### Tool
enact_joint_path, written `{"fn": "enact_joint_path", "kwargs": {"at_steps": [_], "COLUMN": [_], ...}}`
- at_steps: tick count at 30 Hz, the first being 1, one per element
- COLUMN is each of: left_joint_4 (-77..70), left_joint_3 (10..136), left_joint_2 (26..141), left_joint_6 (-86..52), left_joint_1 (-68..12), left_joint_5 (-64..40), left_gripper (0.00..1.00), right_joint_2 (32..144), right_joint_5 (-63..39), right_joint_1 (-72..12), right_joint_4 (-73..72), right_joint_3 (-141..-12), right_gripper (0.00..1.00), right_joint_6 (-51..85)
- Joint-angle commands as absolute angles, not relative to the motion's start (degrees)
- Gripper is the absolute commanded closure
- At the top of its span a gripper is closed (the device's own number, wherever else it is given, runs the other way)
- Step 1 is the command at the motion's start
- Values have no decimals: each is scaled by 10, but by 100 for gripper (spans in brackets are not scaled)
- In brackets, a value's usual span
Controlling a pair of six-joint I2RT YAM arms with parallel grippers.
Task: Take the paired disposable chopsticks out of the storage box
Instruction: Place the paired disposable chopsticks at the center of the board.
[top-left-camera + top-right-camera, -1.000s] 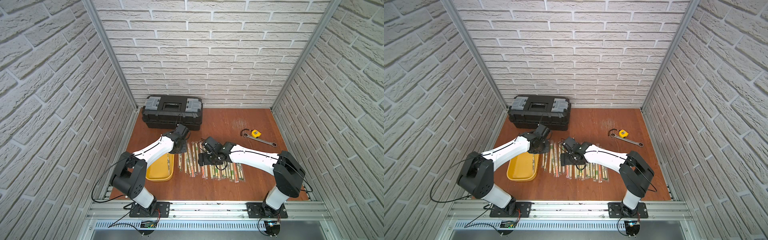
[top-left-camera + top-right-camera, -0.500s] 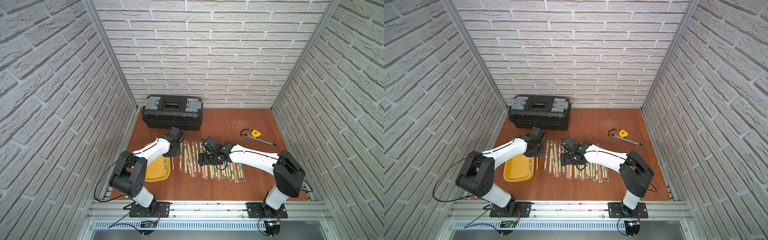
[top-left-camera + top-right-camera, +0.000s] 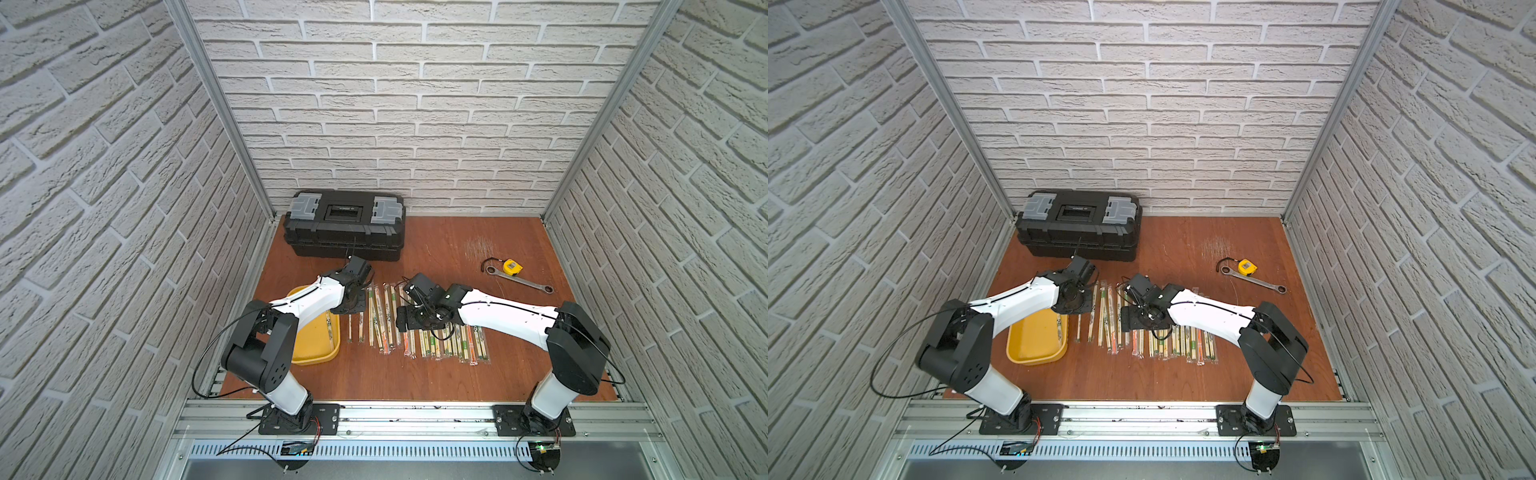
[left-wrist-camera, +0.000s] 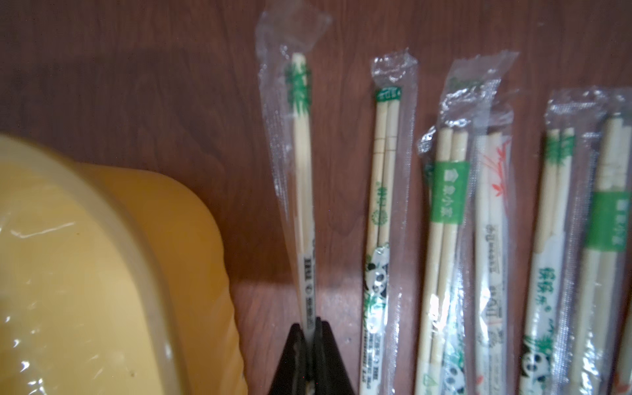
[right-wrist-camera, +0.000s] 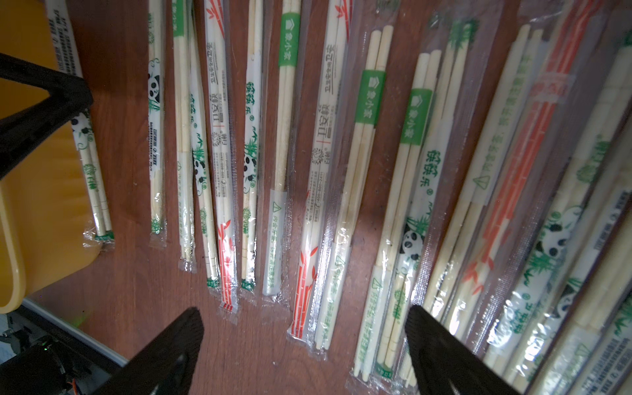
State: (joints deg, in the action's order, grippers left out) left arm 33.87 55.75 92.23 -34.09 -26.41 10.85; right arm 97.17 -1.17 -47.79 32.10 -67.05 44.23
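My left gripper (image 4: 312,323) is shut on one pair of the paired disposable chopsticks (image 4: 302,171), gripped about mid-length. The pair's far half hangs over the table just right of the storage box (image 4: 102,273). Its near half (image 3: 329,328) runs along the yellow box's right rim (image 3: 311,347). I cannot tell whether it touches the rim. The right wrist view shows the same pair (image 5: 92,171) under a left finger (image 5: 51,102). Several sleeved pairs (image 3: 436,340) lie in a row on the table. My right gripper (image 5: 302,311) hovers open over their near ends, holding nothing.
A black toolbox (image 3: 345,228) stands at the back left. A yellow tape measure (image 3: 512,266) and a wrench (image 3: 523,282) lie at the back right. Brick walls close in both sides, and the metal rail (image 3: 415,415) runs along the front.
My left arm moved slightly left and down beside the storage box, then came slightly back right, shut on the pair throughout. The box sits slightly further left than a second ago. The right arm has not moved.
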Motion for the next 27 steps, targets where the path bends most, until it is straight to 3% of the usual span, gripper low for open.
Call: {"fn": "enact_joint_path", "kwargs": {"at_steps": [1, 10, 16, 27], "left_joint_4": [320, 308, 313, 352], "left_joint_3": [562, 564, 569, 589], "left_joint_2": [936, 956, 949, 834], "left_joint_6": [-337, -338, -340, -360], "left_joint_1": [-269, -276, -276, -273], "left_joint_5": [99, 89, 82, 100], "left_gripper": [95, 87, 64, 55], "right_joint_2": [956, 955, 954, 955], "right_joint_5": [-8, -7, -7, -6], "right_joint_1": [-477, -477, -477, -477], "right_joint_4": [314, 313, 314, 315], "right_joint_3": [-664, -663, -662, -664], "right_gripper": [6, 6, 6, 6], "right_joint_6": [442, 442, 442, 441]}}
